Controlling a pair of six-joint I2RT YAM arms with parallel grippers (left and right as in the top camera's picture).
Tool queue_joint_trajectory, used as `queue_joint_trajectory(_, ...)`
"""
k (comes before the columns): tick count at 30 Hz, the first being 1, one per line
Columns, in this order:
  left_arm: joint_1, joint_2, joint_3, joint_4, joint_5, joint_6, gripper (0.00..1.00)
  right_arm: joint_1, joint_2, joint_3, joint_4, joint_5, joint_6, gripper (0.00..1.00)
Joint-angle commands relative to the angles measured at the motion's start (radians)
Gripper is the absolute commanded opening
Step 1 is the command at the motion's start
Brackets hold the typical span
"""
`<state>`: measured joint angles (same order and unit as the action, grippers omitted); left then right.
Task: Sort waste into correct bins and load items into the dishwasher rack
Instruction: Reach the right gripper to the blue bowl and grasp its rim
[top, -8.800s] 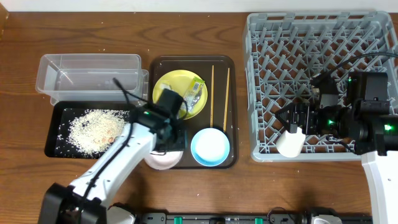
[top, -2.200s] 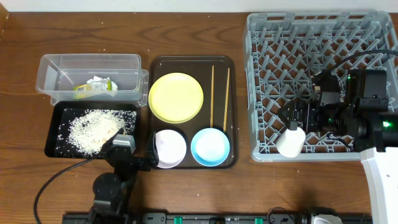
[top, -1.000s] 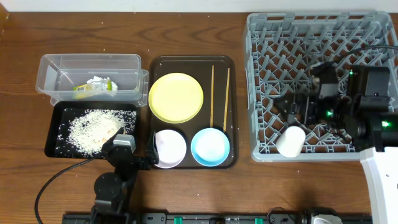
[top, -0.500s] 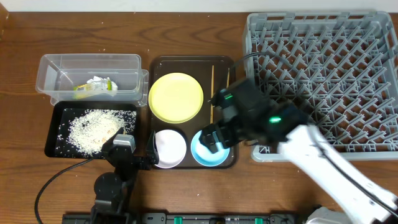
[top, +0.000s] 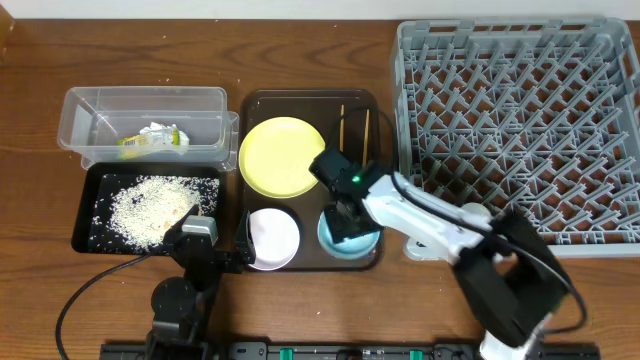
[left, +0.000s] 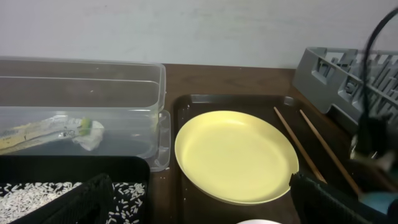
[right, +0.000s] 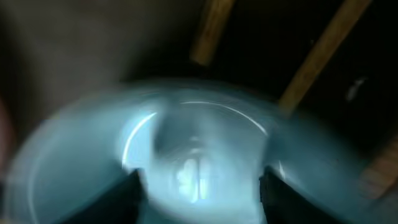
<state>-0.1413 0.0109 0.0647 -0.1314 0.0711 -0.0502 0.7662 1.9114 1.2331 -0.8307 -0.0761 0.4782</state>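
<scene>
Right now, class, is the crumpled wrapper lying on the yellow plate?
No, the wrapper lies inside the clear tub; the yellow plate is bare.

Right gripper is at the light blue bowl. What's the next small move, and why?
Probably ease the right gripper down and close on the light blue bowl's rim. Overhead, it sits over that bowl on the brown tray. The blurred wrist view shows the bowl filling the frame with the fingers apart, so no grip looks made yet. The bowl belongs in the dishwasher rack.

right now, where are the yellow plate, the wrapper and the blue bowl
yellow plate (top: 283, 156) overhead, its middle
wrapper (top: 150, 138) overhead, its crumpled middle
blue bowl (right: 193, 168) right wrist, its inside
</scene>
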Motion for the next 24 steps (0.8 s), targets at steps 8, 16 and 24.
queue_joint_trajectory(8,0.000,-0.007,-0.026,-0.008,-0.011,0.013,0.93,-0.007,0.021,0.006,-0.032,-0.048,-0.045,0.32)
queue_joint_trajectory(16,0.000,-0.007,-0.026,-0.008,-0.011,0.013,0.93,-0.017,-0.206,0.012,-0.037,0.083,-0.091,0.50)
queue_joint_trajectory(24,0.000,-0.007,-0.026,-0.008,-0.011,0.013,0.93,-0.053,-0.242,0.008,-0.033,0.200,-0.200,0.68)
